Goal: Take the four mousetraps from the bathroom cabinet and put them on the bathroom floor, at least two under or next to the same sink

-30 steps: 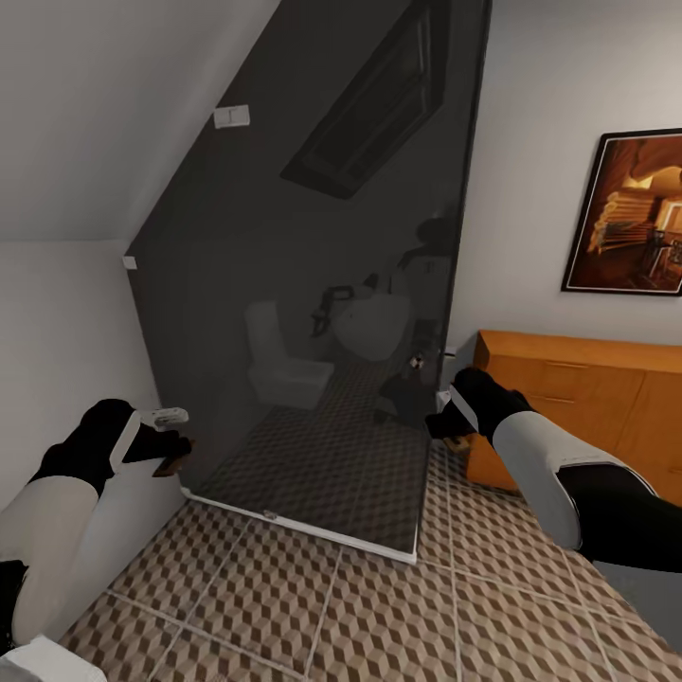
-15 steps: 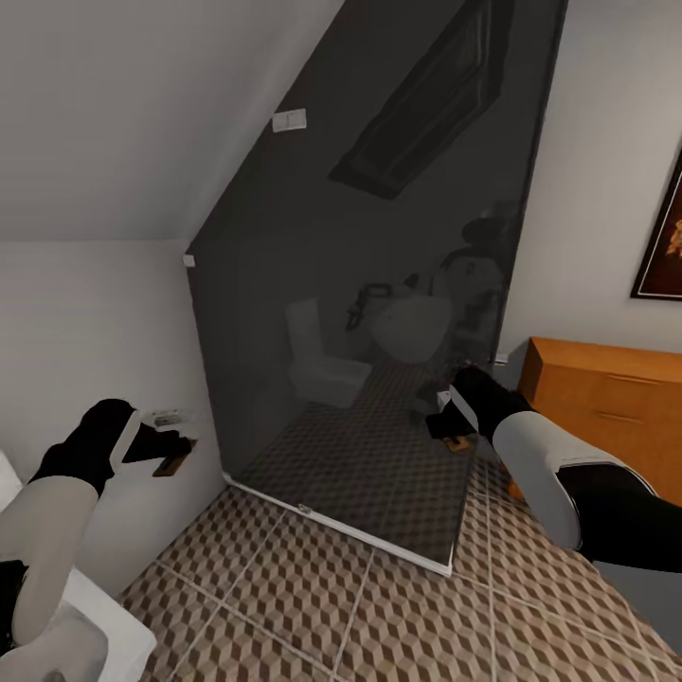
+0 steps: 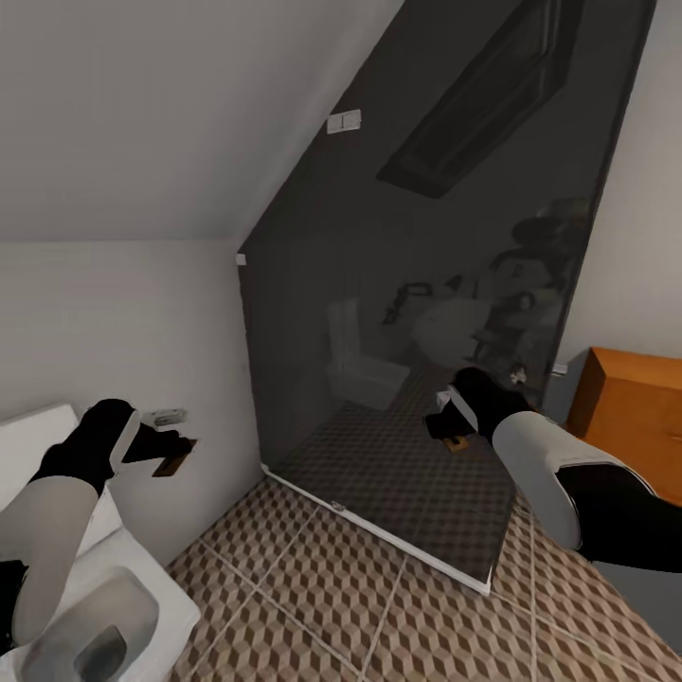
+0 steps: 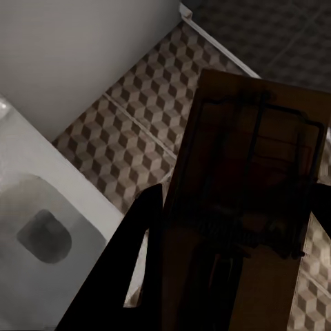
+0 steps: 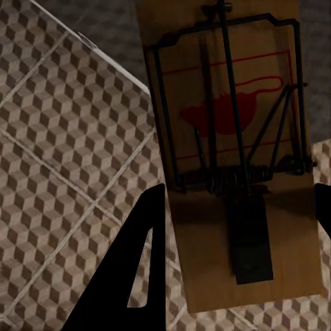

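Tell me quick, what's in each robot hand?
Left tool: shut on a mousetrap.
Right tool: shut on another mousetrap.

Tall dark glass panel (image 3: 426,313) reflecting a toilet, white walls, glass clamp (image 3: 344,121)

This is a home bathroom tucked under a sloping white ceiling. The bathroom floor (image 3: 379,606) is laid with square tiles printed in a brown, beige and white cube pattern with pale grout lines. A tall dark glass panel (image 3: 426,313) stands on it and mirrors a white toilet, a rounded sink and a roof window. To the left of the panel, against the white wall, sits a white ceramic fixture (image 3: 104,616) with a drain hole. To the right of the panel stands an orange-brown wooden cabinet (image 3: 635,417).
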{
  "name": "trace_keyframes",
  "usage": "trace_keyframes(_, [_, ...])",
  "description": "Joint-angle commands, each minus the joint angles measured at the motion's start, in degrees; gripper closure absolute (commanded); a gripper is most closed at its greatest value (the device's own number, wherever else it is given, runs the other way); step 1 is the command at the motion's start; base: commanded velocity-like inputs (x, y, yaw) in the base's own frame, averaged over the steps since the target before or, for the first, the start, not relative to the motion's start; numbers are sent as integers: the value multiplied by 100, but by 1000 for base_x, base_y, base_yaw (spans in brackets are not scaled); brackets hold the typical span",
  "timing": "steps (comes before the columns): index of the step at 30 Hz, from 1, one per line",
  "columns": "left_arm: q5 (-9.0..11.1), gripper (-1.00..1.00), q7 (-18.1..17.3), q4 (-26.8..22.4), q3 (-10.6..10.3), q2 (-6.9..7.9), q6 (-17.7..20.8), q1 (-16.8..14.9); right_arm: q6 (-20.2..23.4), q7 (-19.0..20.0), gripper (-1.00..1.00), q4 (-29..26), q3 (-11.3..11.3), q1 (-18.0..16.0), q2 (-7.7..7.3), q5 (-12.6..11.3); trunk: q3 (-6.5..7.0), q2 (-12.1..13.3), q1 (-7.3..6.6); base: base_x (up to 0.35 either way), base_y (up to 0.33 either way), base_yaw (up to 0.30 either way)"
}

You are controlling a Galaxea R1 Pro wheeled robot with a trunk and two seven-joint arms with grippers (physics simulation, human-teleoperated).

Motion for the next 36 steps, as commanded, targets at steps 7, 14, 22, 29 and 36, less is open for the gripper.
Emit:
trace_keyframes(7, [15,100,-1,2,11,-5,25,-4,23,51,100,-4,37,-3,-7,45,-7,-4,0,0,0,266])
trace_keyframes(14, [0,100,0,-12,5,-56,25,-4,-4,32,100,-5,33,-3,-11,45,-7,-4,0,0,0,65])
trace_keyframes(22, [-57,100,27,-100,-5,-535,17,-4,-398,32,100,202,40,-3,-52,50,-7,-4,0,0,0,4])
trace_keyframes(29, [-58,100,340,-143,2,-584,16,-4,-441,-1,100,226,42,-3,-26,54,-7,-4,0,0,0,9])
trace_keyframes(36, [-46,100,429,-136,2,-580,16,-4,-450,4,100,233,42,-3,-28,48,-7,-4,0,0,0,199])
